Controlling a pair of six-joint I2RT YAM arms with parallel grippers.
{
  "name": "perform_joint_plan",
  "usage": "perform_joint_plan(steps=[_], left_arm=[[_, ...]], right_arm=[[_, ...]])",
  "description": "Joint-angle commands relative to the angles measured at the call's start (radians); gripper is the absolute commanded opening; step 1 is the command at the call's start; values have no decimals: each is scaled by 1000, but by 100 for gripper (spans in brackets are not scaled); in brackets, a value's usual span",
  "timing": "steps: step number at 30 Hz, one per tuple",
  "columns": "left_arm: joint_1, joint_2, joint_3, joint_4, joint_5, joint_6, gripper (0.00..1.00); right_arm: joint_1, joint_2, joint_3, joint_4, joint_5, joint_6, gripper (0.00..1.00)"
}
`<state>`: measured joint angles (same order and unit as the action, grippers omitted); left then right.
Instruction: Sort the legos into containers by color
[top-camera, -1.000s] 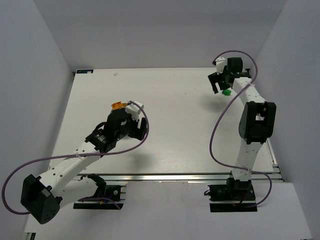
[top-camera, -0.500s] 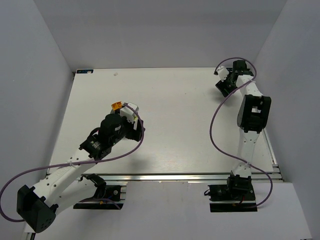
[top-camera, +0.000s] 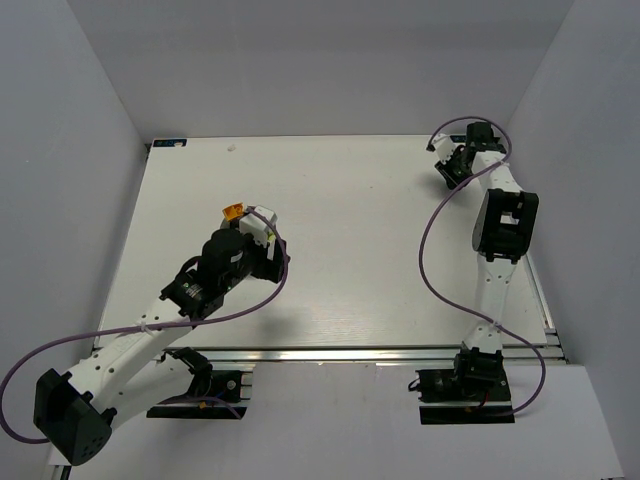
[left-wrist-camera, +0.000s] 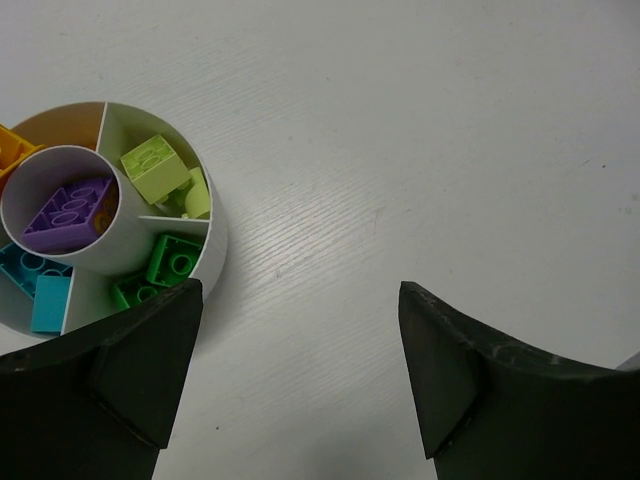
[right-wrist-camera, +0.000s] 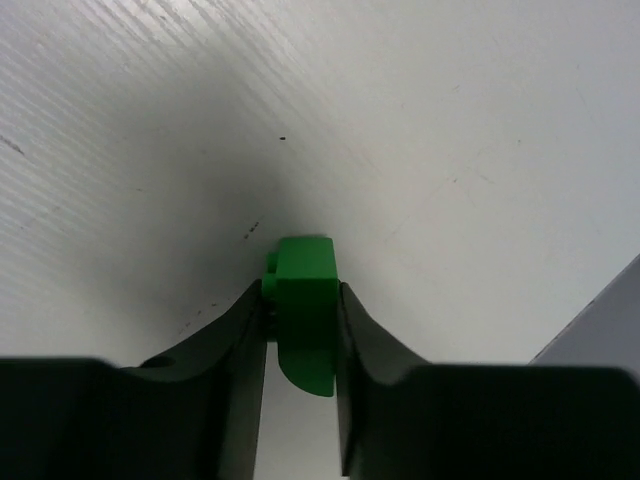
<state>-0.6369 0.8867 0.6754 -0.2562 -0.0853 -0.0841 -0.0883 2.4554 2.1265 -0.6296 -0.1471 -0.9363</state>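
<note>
A small green plastic studded brick (right-wrist-camera: 305, 270) is being clamped in the right jaws at the white table's (left-wrist-camera: 450, 150) far right, well apart from the round white divided bowl (left-wrist-camera: 217, 245) holding sorted bricks beside the left jaws, which are hanging apart. Seemingly only this brick is remaining.

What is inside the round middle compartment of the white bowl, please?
One purple lego, studs up, fills most of it; anything beneath that brick is covered.
</note>
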Motion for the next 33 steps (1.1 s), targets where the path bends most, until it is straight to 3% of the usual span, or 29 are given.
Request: perform_joint_plan(steps=[1,6,7,8,10,11,13,17,25,33], left_arm=[[2,-6,-8,40,35,-23,89],[2,-8,-23,144,154,-113,94],[2,-2,-22,170,163,-196,95],[2,11,-23,220,176,-254,96],[2,62,-27,297,240,-419,95],[2,87,-25,369,272,-468,95],[-20,171,-16,441,353,-590,96],[-20,320,18,613,475,-758,96],[-59,458,96,730,572,-907,96],[-89,503,105,785,575,-1002,96]], right_arm=[[-18,2,6,-25,-35,-7,16],[-34,-90,-115,-71,-146,-9,0],[-37,-154,-143,-99,-199,-30,0],[-39,-197,-172,-140,-347,-57,0],[-31,-347,-314,-273,-519,-196,0],[-27,-404,-377,-318,-677,-266,0],[-1,-574,-587,-399,-790,-419,0],[85,-840,-870,-357,-948,-473,0],[255,-1179,-1100,-156,-980,-317,0],[375,-1247,-1175,60,-928,-95,0]])
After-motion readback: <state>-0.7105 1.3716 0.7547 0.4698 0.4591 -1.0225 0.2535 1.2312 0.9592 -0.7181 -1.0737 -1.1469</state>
